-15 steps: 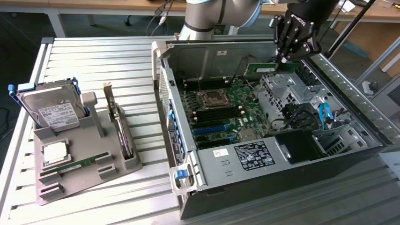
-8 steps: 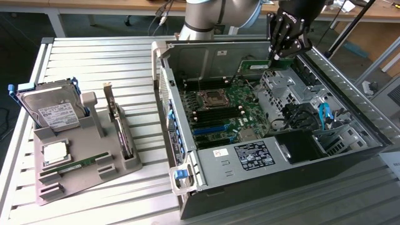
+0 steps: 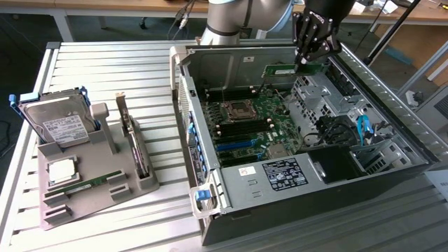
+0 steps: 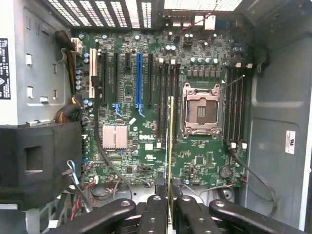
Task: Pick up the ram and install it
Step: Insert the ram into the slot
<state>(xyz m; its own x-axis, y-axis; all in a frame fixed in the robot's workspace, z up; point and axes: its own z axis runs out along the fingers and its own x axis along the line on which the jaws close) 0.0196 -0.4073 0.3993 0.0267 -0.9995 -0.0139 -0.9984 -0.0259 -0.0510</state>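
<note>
the gripper (image 3: 306, 60) has its fingers pinched narrow on the ram (image 3: 292, 70), gripping one long edge. the ram hangs edge-on above the motherboard (image 4: 127, 163), over its black slots (image 4: 163, 97).

The open case (image 3: 231, 60) left free room above the motherboard (image 3: 245, 126) for the gripper (image 3: 306, 58). In the exterior view, a drive cage (image 3: 315, 97) crowded the board's three o'clock, a blue cable (image 3: 362, 128) four, a case wall (image 3: 183, 105) nine.
</note>
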